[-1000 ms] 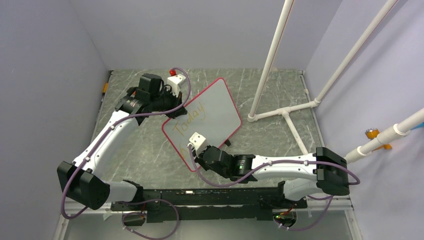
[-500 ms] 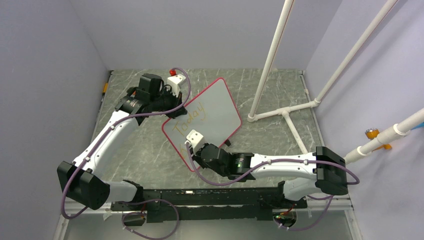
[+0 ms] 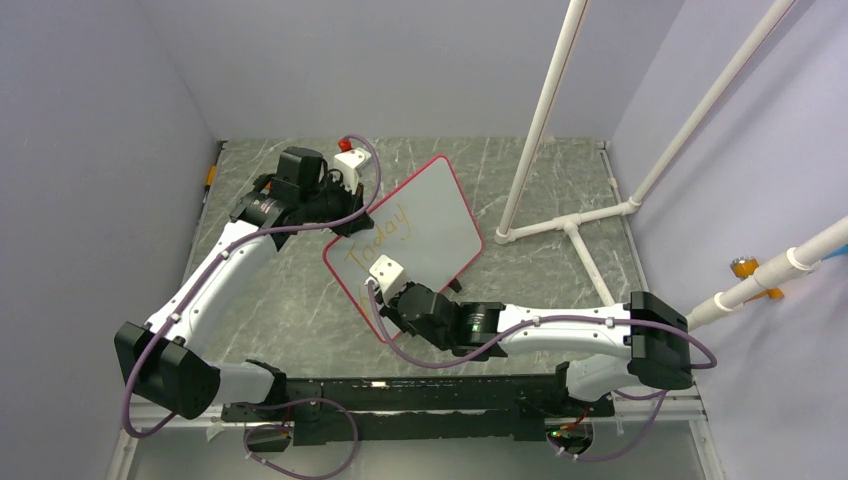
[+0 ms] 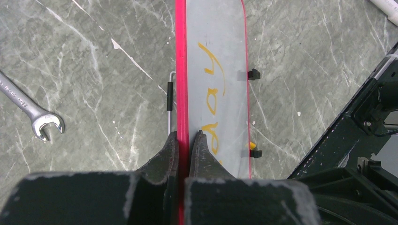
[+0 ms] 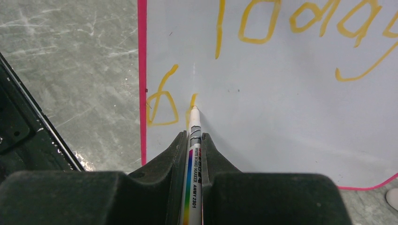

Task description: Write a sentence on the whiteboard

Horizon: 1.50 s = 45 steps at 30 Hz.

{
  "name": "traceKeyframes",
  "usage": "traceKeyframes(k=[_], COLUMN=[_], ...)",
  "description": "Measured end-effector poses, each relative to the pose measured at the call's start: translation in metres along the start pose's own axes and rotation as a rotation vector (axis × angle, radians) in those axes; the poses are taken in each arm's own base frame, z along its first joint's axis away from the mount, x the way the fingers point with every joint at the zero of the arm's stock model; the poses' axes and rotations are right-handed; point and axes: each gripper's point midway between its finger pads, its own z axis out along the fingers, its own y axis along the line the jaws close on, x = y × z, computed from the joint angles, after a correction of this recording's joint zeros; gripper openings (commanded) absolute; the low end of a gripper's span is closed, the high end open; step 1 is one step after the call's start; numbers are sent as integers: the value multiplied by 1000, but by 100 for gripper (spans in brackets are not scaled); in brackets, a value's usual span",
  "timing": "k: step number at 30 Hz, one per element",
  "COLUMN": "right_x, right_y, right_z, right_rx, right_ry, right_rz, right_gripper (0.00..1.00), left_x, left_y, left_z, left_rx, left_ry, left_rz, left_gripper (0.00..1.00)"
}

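Observation:
The whiteboard (image 3: 430,220) with its red-pink frame stands tilted on the table's middle. My left gripper (image 3: 345,213) is shut on its left edge; the left wrist view shows the frame (image 4: 181,70) pinched between the fingers (image 4: 166,154). The sentence (image 5: 309,18) reads "Today" in orange-yellow, with a "b" and a short stroke (image 5: 162,101) starting a second line. My right gripper (image 5: 193,138) is shut on a white marker pen (image 5: 194,154), its tip touching the board by that stroke. In the top view the right gripper (image 3: 385,285) covers the board's lower corner.
A silver wrench (image 4: 28,110) lies on the marble table left of the board. A white pipe stand (image 3: 570,225) rises at the right. Two black clips (image 4: 253,74) sit on the board's lower-right edge. A black rail (image 3: 420,390) runs along the near edge.
My right gripper with the marker has moved a little left and up along the board's lower part. The left arm and the board have not moved.

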Motion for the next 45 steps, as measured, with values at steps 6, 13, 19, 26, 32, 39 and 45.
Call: traceKeyframes(k=[6, 13, 19, 26, 32, 39, 45], right_x=[-4, -10, -11, -35, -26, -6, -4], right_y=[-6, -13, -15, -25, -27, -37, -45], right_z=[1, 1, -1, -17, -19, -17, -22], right_rx=[17, 42, 45, 47, 49, 59, 52], right_ry=[-2, -5, -8, -78, -69, -33, -43], right_rz=[-1, -3, 1, 55, 78, 113, 159], right_gripper=[0, 0, 0, 0, 0, 0, 0], left_x=[0, 0, 0, 0, 0, 0, 0], left_y=[0, 0, 0, 0, 0, 0, 0], left_z=[0, 0, 0, 0, 0, 0, 0], left_rx=[0, 0, 0, 0, -1, -1, -1], left_ry=[0, 1, 0, -1, -2, -2, -2], left_rz=[0, 0, -2, -1, -1, -1, -1], left_gripper=[0, 0, 0, 0, 0, 0, 0])
